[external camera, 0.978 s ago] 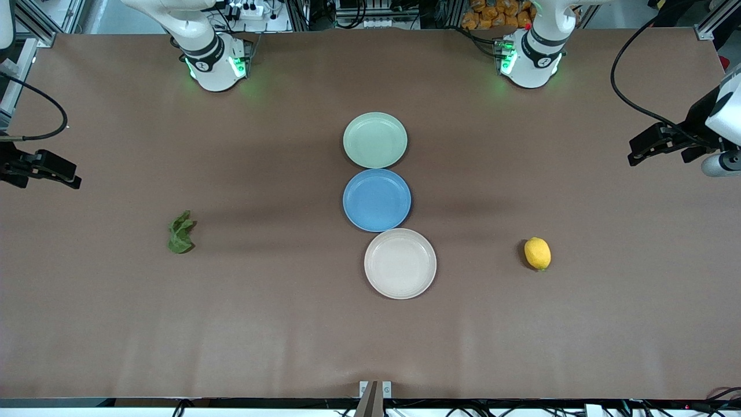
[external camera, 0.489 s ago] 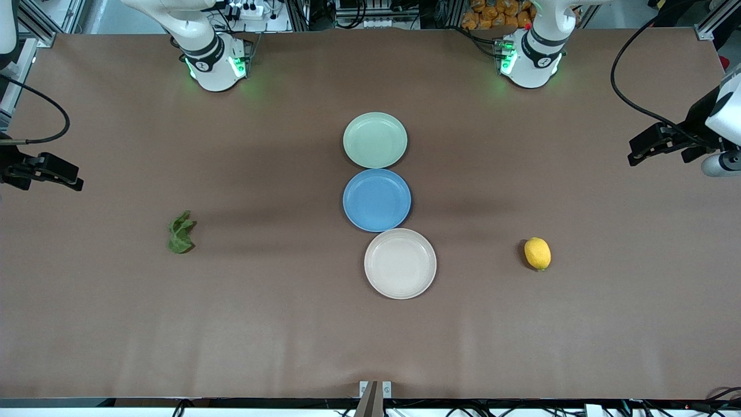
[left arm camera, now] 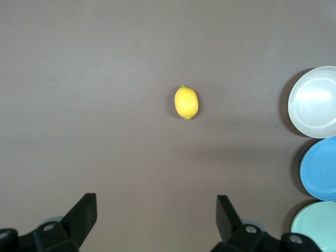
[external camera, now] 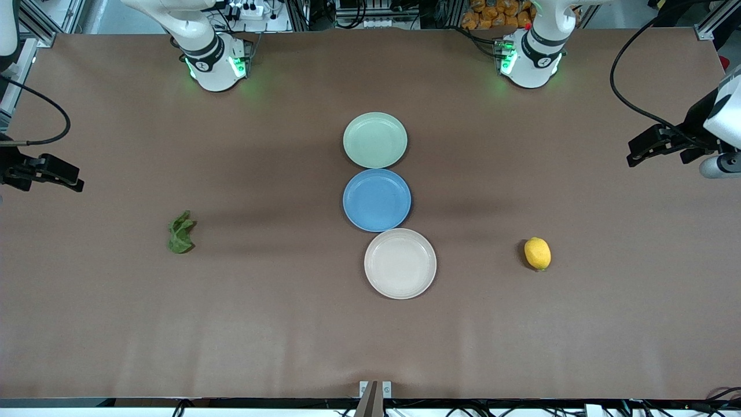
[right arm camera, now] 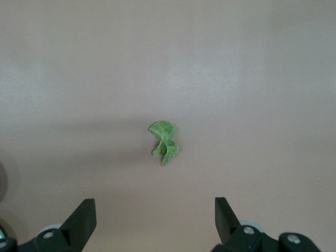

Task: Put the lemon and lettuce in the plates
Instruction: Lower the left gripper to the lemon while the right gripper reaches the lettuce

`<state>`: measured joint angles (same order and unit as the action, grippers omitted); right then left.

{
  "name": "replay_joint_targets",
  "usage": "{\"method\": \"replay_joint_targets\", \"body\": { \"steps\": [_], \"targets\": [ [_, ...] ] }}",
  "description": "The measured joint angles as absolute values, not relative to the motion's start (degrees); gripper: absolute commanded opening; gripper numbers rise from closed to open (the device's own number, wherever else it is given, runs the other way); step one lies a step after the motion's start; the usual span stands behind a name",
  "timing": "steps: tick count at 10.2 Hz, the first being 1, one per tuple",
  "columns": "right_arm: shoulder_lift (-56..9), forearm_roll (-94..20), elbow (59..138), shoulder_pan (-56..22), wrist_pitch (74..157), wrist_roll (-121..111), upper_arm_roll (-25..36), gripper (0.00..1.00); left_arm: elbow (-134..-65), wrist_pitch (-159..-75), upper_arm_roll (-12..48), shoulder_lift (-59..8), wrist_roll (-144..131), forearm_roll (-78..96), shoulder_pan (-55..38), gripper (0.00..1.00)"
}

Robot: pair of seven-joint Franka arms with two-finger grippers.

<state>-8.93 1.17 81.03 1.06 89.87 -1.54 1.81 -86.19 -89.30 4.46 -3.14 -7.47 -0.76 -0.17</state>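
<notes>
Both arms hold high at the frame's side edges: the left gripper point(external camera: 637, 152) at mid-right over the counter point(external camera: 278, 324), the right gripper point(external camera: 72, 180) at mid-left, jaws of each spread wide and empty. The lemon point(external camera: 537, 253) lies at lower right, long axis running top-to-bottom in the frame; the lettuce point(external camera: 180, 232), crumpled and standing likewise, lies at lower left. The mint plate point(external camera: 375, 139) and beige plate point(external camera: 400, 263) sit at centre, both bare.

A round blue plate point(external camera: 377, 200) is lying on the brown table point(external camera: 278, 324) near its middle, while a pile of orange fruit-like things point(external camera: 496, 14) is sitting off the table's edge by the bases.
</notes>
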Motion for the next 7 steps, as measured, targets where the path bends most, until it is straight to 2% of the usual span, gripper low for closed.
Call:
{"method": "replay_joint_targets", "body": {
  "steps": [7],
  "targets": [
    [-9.1, 1.2, 81.2, 1.1, 90.0, -1.5, 1.8, 1.0, -86.8, -94.9, 4.6, -12.8, -7.5, -0.8, -0.5, 1.0]
  ]
}}
